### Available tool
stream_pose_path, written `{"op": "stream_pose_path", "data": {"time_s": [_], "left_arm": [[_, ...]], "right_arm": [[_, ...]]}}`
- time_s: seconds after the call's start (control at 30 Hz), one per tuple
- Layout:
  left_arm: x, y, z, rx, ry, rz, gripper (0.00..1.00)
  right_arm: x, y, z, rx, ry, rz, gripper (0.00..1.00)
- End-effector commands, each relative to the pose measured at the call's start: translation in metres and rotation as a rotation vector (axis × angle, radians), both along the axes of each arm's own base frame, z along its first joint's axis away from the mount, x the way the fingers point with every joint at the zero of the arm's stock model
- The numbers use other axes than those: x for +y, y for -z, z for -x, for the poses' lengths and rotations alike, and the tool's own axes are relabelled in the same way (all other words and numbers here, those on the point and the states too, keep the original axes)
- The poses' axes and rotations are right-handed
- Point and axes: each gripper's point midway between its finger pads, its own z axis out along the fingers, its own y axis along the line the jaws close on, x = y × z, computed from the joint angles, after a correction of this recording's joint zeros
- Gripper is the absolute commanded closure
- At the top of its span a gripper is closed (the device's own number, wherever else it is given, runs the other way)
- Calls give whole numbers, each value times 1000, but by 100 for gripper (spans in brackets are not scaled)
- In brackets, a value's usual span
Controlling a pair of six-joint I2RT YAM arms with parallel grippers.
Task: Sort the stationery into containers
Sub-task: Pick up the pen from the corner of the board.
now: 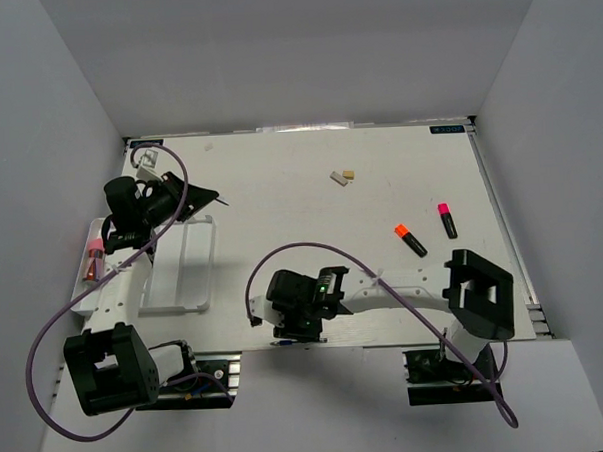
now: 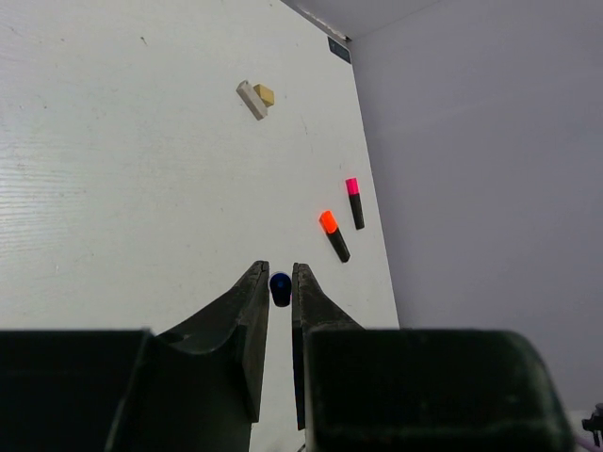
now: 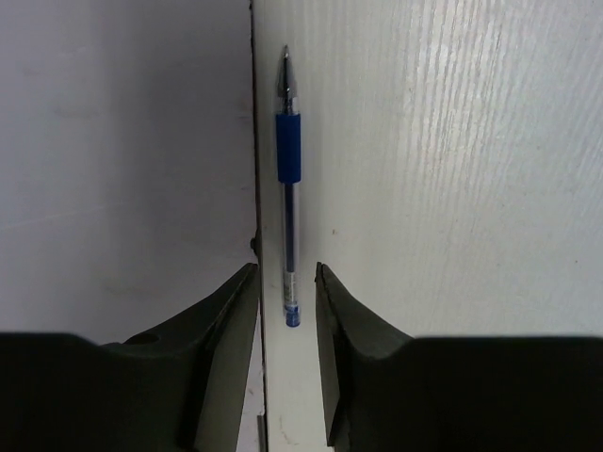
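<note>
Stationery nearest the arm bases is a blue pen (image 3: 289, 188), lying flat on the table (image 1: 311, 216) with its long axis along the near edge and its tip pointing away from the right wrist camera. The right gripper (image 3: 285, 269) straddles the pen's rear end with its jaws spread, a gap showing on each side of the barrel. Farther in on the left sits the tray (image 1: 206, 290), its long compartments running near to far; red and pink items (image 1: 93, 251) lie in its leftmost compartment, too small to name, and the left arm hides part of it. Just past the tray's far edge hangs the left gripper (image 2: 280, 270), raised above the table, its jaws pressed together on a dark-blue pen (image 2: 281, 288) seen end-on. On the right side the orange-capped highlighter (image 1: 410, 240) lies diagonally, cap toward the far left, and near it the pink-capped highlighter (image 1: 447, 221) lies almost near-to-far with its cap at the far end. Farthest out, the white eraser (image 1: 338, 178) and tan eraser (image 1: 349, 174) lie touching, side by side.
</note>
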Motion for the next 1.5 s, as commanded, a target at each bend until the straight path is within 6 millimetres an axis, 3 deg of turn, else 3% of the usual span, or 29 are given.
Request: {"op": "stream_pose_path", "data": {"time_s": [0.0, 0.23, 1.03, 1.13, 1.33, 1.47], "left_arm": [[1, -11, 5, -38, 2, 13, 100], [0, -13, 4, -46, 11, 9, 100], [-2, -9, 5, -45, 22, 21, 100], [-1, -10, 4, -47, 22, 22, 100], [0, -11, -2, -49, 22, 21, 100], [0, -9, -7, -40, 27, 30, 100]], "right_arm": [[25, -3, -5, -50, 31, -27, 64], [30, 13, 0, -60, 18, 10, 64], [-7, 71, -8, -124, 19, 133, 74], [-11, 74, -14, -109, 42, 140, 77], [-15, 79, -20, -61, 63, 164, 100], [-15, 70, -37, -58, 119, 139, 100]]}}
